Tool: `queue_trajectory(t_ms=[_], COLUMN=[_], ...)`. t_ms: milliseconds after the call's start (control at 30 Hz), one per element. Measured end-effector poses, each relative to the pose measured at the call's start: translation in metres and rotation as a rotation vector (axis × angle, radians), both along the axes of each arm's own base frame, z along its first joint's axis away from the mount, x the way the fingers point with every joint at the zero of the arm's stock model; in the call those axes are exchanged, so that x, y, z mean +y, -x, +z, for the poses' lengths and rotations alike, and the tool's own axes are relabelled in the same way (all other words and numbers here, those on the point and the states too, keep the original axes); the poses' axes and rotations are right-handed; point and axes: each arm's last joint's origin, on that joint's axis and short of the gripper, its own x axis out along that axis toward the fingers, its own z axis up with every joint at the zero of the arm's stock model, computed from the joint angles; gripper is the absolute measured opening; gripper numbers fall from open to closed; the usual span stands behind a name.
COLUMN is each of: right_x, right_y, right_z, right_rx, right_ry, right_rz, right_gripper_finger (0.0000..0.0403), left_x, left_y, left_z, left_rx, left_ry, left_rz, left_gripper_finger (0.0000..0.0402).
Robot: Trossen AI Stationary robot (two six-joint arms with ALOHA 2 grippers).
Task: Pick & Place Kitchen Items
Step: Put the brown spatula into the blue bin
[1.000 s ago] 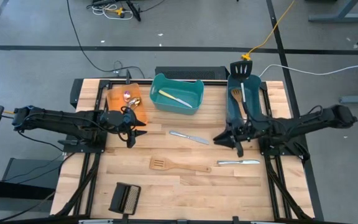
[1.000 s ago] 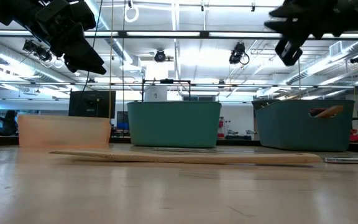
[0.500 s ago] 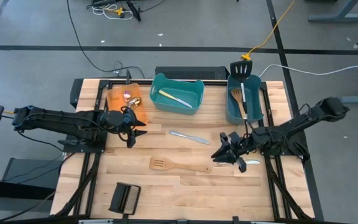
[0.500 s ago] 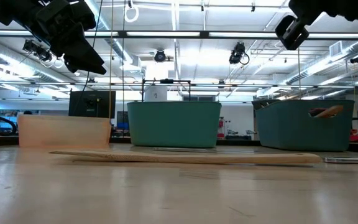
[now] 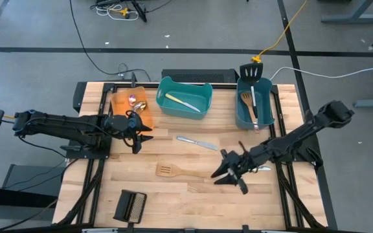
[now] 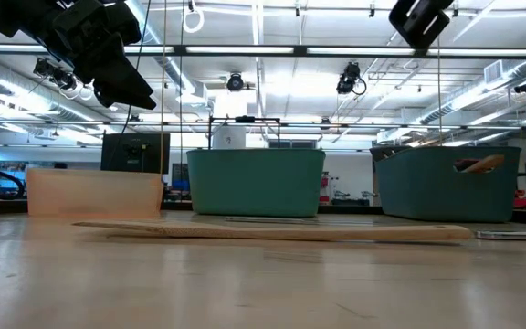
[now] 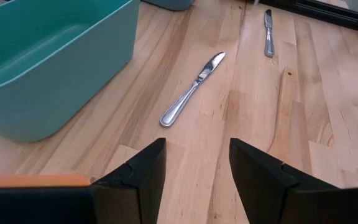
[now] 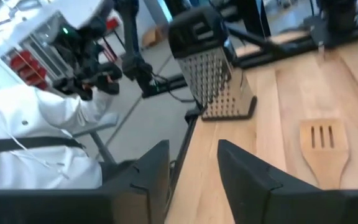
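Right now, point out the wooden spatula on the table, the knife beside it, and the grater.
wooden spatula (image 5: 185, 171), high view, mid handle.
knife (image 5: 197, 142), high view, middle of it.
grater (image 5: 130, 206), high view, ribbed face.

Left wrist view: open fingers over bare wood, cutlery ahead.

The left gripper (image 7: 194, 177) has its two dark fingers (image 7: 138, 177) parted, with light wooden table (image 7: 241, 99) showing in the gap between them. Beyond the fingers a silver knife (image 7: 191, 98) lies flat and slanted on the boards, just beside the wall of a teal bin (image 7: 48, 62), not touching it. A second knife (image 7: 268, 32) lies farther off, well apart from the first. A wooden handle (image 7: 283, 115) lies along the boards between the two, near the first knife. An orange edge (image 7: 33, 181) shows beside one finger.
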Motion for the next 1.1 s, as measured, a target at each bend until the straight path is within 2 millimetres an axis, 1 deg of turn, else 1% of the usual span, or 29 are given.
queue_trajectory(t_ms=[100,200,300,400,533,733,967,1100], right_x=[0.007,0.014,0.020,0.024,0.028,0.028,0.018,0.015], right_y=[-0.009,-0.020,-0.030,-0.039,-0.048,-0.052,-0.046,-0.048], right_z=[0.003,0.007,0.011,0.010,0.007,0.001,-0.011,-0.026], right_rx=[0.059,0.123,0.191,0.287,0.366,0.407,0.535,0.612], right_ry=[0.020,0.050,0.079,0.112,0.146,0.188,0.275,0.322], right_rz=[0.006,0.007,0.005,-0.004,-0.026,-0.088,-0.230,-0.263], right_gripper_finger=[0.0163,0.0171,0.0171,0.0167,0.0163,0.0162,0.0162,0.0162], left_x=[0.000,0.000,0.000,0.000,0.000,0.000,0.000,0.000], left_y=[0.000,0.000,0.000,0.000,0.000,0.000,0.000,0.000], left_z=[0.000,0.000,0.000,0.000,0.000,0.000,0.000,0.000], left_rx=[0.000,0.000,0.000,0.000,0.000,0.001,0.001,0.001], left_ry=[0.000,0.000,0.000,0.000,-0.001,-0.001,-0.002,-0.001], left_rz=[0.000,0.000,0.000,0.000,0.000,-0.001,-0.001,-0.001], left_gripper_finger=[0.0181,0.0181,0.0181,0.0181,0.0181,0.0181,0.0181,0.0181])
